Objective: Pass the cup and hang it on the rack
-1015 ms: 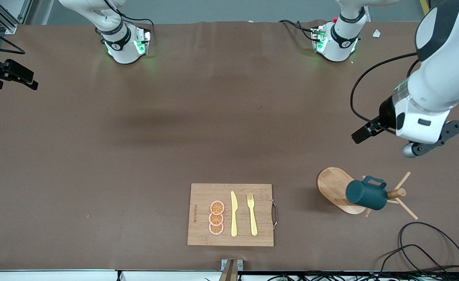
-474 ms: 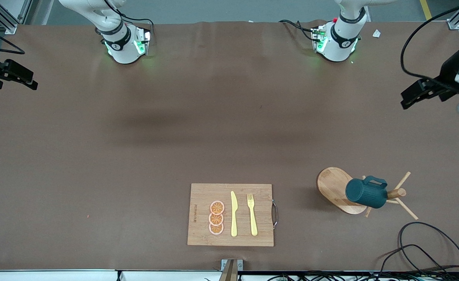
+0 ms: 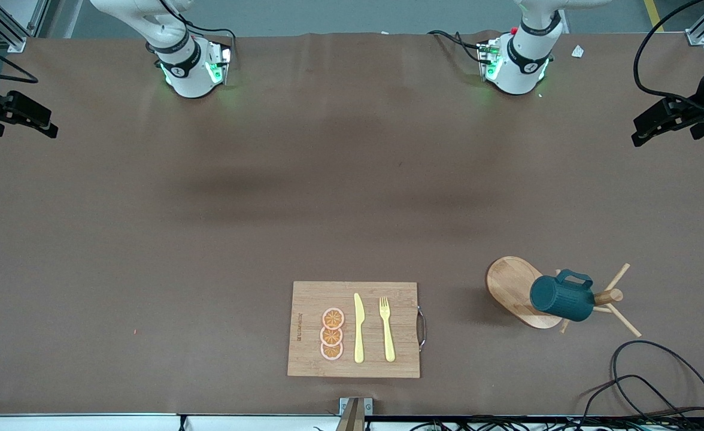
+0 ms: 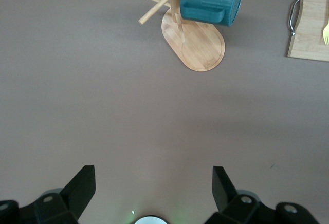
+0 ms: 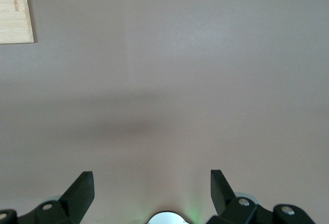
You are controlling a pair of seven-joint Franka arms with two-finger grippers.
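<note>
The dark teal cup hangs by its handle on a peg of the light wooden rack, near the left arm's end of the table. In the left wrist view the cup and the rack lie well ahead of the fingers. My left gripper hovers open and empty over the table's edge at that end, far from the rack. At the other end of the table my right gripper waits, open and empty. Each wrist view shows its own gripper, left and right, spread wide over bare brown table.
A bamboo cutting board lies near the front camera's edge with orange slices, a yellow knife and a yellow fork on it. A black cable loops on the table nearer the camera than the rack.
My left arm has pulled away from above the rack, out to the table's edge at its own end. The cup stays hanging on the rack. The right arm has not moved.
</note>
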